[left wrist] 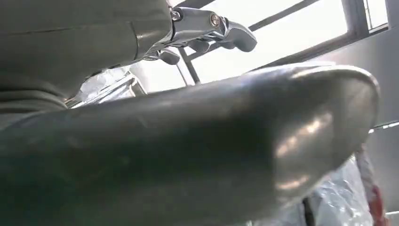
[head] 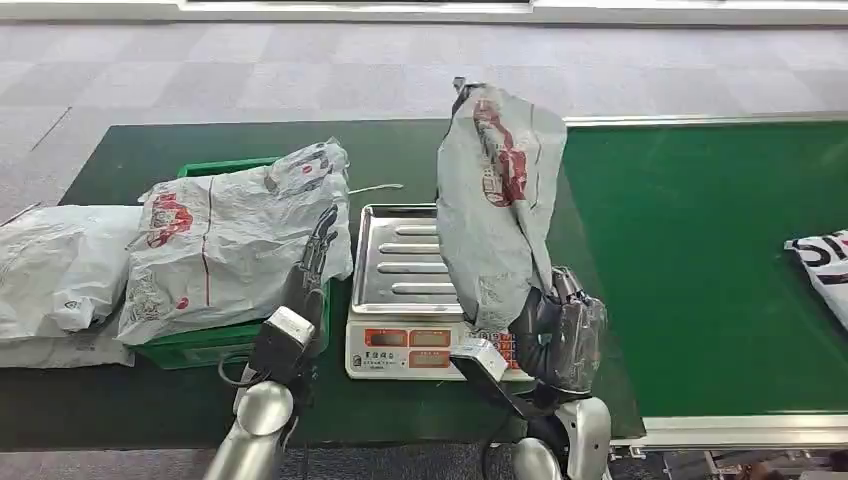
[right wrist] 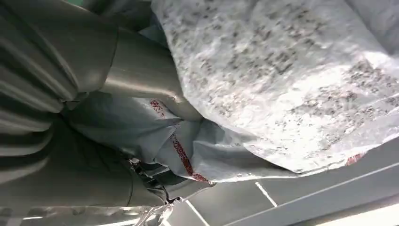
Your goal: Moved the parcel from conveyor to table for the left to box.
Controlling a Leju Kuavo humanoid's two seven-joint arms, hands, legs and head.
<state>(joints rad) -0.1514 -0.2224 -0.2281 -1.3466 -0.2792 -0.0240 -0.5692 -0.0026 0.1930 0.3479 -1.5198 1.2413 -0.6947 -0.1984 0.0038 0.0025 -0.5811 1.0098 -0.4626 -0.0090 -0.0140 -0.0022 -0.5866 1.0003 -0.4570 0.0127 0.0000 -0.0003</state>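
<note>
Right hand (head: 560, 335) at the table's near edge grips the grey parcel (head: 497, 200) by its lower end, holding it upright over the scale (head: 400, 300). Left hand (head: 312, 270), fingers straight and holding nothing, is raised in front of the bags piled on the green box (head: 200, 345). Conveyor (head: 700, 260) lies right.

A digital scale (head: 405, 300) with a ribbed steel tray and red displays sits on the dark green surface (head: 130, 160). Left of it, a grey mailing bag with red print (head: 225, 245) lies across a green crate (head: 200, 345). Further left lies another pale bag (head: 55, 265). At the far right edge, a white bag with black lettering (head: 825, 265) rests.
</note>
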